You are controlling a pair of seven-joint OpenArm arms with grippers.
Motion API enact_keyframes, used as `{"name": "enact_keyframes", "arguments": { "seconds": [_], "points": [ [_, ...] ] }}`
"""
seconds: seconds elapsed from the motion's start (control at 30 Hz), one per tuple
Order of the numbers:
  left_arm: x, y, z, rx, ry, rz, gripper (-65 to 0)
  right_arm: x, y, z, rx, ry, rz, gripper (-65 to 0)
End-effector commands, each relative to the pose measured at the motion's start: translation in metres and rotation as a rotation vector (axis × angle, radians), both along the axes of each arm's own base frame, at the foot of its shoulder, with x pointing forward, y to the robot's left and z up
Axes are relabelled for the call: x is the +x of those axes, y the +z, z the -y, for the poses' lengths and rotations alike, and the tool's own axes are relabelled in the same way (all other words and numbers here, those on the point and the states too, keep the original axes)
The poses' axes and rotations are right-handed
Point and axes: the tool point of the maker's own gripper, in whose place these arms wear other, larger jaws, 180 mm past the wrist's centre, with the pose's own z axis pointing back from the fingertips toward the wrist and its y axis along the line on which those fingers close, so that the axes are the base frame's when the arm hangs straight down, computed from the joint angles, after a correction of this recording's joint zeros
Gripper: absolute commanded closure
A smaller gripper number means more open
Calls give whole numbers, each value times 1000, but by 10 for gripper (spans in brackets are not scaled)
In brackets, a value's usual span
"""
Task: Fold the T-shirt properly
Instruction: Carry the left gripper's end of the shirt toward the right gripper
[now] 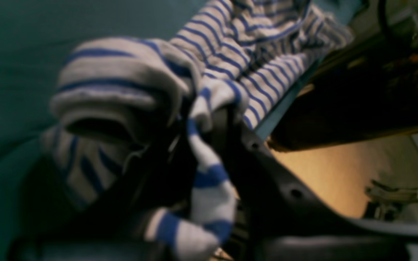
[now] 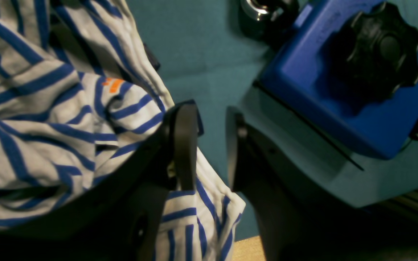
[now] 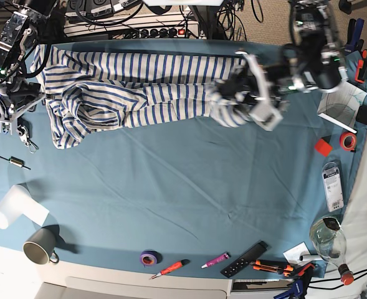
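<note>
One garment, the T-shirt point(image 3: 139, 99): white with thin blue stripes, stretched in a rumpled band along the far edge of the tabletop point(image 3: 171, 187), bunched at both ends.

Progress: no fold made yet, as far as the base view shows. The cloth is neither flat nor squared; spreading, smoothing and every fold appear to remain.

Left gripper point(image 3: 248, 99): fingers closed on a wad of striped cloth at the band's end toward the tabletop's right edge; the left wrist view shows fabric draped over and pinched between them, lifted off the surface.

Right gripper point(image 2: 210, 145): fingers parted with bare teal surface showing between them; nothing held. One finger hovers well above the shirt's heaped end near the far left corner, where a scrap of orange trim point(image 2: 113, 85) shows.

Open room: the broad middle and near half of the tabletop lie bare.

Edges: a cup point(image 3: 40, 249) and a white roll point(image 3: 12, 212) near the left near corner; tape point(image 3: 149, 256) and small tools point(image 3: 245, 258) along the near edge; clutter down the right edge; a blue clamp point(image 2: 339, 83) just beside the right gripper.
</note>
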Motion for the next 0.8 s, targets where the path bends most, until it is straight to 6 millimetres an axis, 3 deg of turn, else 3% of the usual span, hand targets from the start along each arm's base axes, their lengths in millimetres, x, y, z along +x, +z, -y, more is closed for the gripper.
{"name": "enact_keyframes", "arguments": {
  "seconds": [0.0, 0.3, 0.53, 0.77],
  "points": [
    [3, 11, 10, -30, -5, 41, 0, 8, 13, 5, -30, 6, 41, -147],
    [7, 4, 69, 98, -68, 162, 0, 7, 13, 5, -29, 5, 37, -147],
    [10, -3, 93, 248, -110, 253, 0, 7, 13, 5, -29, 4, 36, -147],
    [13, -15, 116, 246, -123, 232, 0, 7, 13, 5, -28, 5, 36, -147]
  ]
}}
